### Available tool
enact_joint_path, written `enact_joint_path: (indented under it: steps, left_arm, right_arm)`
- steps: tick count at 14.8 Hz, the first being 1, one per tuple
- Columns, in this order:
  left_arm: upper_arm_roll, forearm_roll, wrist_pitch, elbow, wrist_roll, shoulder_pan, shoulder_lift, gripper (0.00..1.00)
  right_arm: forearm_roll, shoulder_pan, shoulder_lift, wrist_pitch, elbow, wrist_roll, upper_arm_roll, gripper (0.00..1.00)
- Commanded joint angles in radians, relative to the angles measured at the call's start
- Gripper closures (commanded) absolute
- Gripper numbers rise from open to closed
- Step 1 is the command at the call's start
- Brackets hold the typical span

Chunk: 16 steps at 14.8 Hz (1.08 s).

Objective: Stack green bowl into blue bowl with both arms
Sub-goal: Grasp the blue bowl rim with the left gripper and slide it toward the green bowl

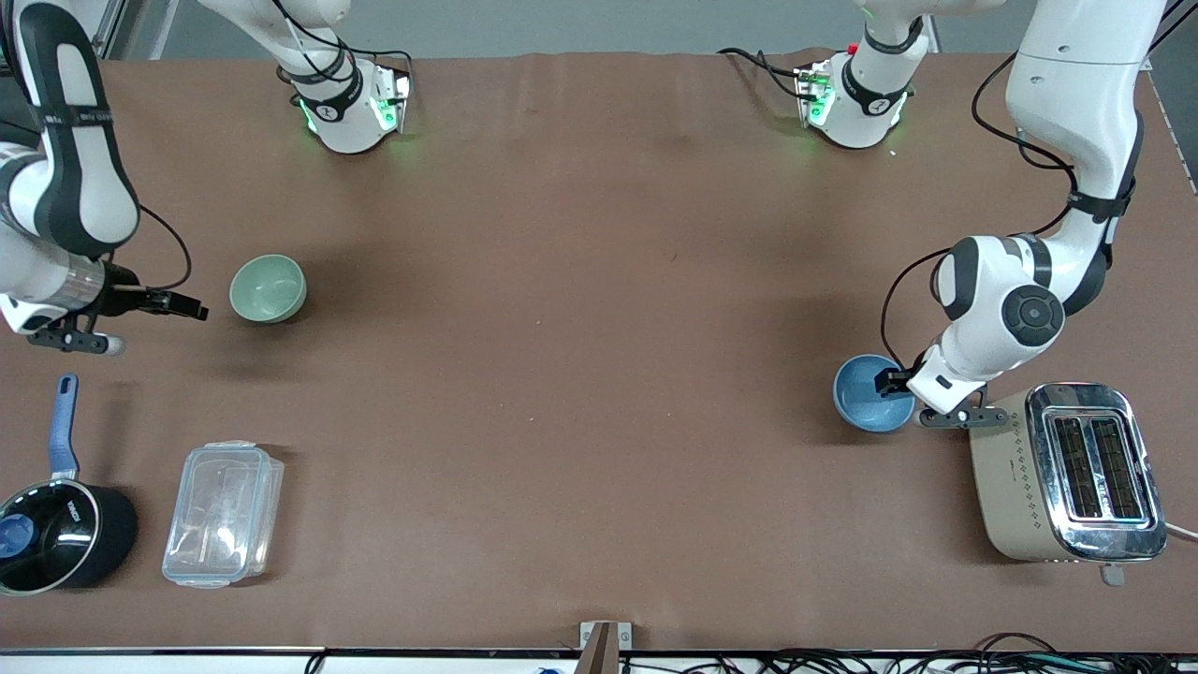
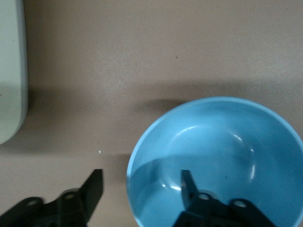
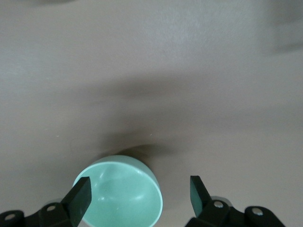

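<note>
The green bowl (image 1: 268,288) sits upright on the brown table toward the right arm's end. My right gripper (image 1: 192,310) is open and empty, hovering just beside it. In the right wrist view the green bowl (image 3: 120,194) lies below and between the fingers of the right gripper (image 3: 138,193), off toward one finger. The blue bowl (image 1: 870,395) sits upright toward the left arm's end. My left gripper (image 1: 886,382) is open at its rim. In the left wrist view the left gripper (image 2: 141,184) straddles the rim of the blue bowl (image 2: 218,156), one finger inside and one outside.
A beige and chrome toaster (image 1: 1067,473) stands right beside the blue bowl, nearer the front camera; its side shows in the left wrist view (image 2: 9,71). A black pot with a blue handle (image 1: 56,534) and a clear plastic container (image 1: 223,513) sit nearer the camera than the green bowl.
</note>
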Motion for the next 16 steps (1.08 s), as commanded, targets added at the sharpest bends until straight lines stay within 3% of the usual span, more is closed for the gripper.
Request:
enact_joint_path:
  steps: [1,3,5,7,11,14,16]
  left_arm:
    - [-0.004,0.023,0.009,0.0,-0.015,0.004,0.003,0.6]
    - [-0.006,0.023,0.009,0.003,-0.018,0.004,0.006,0.86]
    - [-0.01,0.022,0.004,0.006,-0.035,0.001,0.002,0.99]
    - [-0.07,0.008,-0.001,0.012,-0.082,-0.01,-0.006,1.0]
    - [-0.258,0.008,-0.005,0.067,-0.437,-0.048,-0.004,1.0]
    - [-0.294,0.007,-0.005,0.182,-0.689,-0.206,0.04,1.0]
    - [-0.289,0.011,-0.005,0.283,-0.864,-0.336,0.112,1.0]
  right_arm:
    - [0.02,-0.013,0.027,0.073,-0.056,-0.01,0.011,0.07]
    - [0.022,-0.01,0.03,0.119,-0.099,-0.01,0.011,0.07]
    - [0.022,-0.008,0.045,0.12,-0.107,-0.01,0.011,0.07]
    - [0.022,-0.01,0.059,0.119,-0.116,-0.01,0.011,0.07]
    - [0.022,-0.02,0.056,0.119,-0.152,-0.012,0.01,0.07]
    - [0.022,-0.025,0.056,0.119,-0.161,-0.012,0.01,0.08]
    - [0.022,-0.025,0.054,0.12,-0.175,-0.012,0.01,0.14]
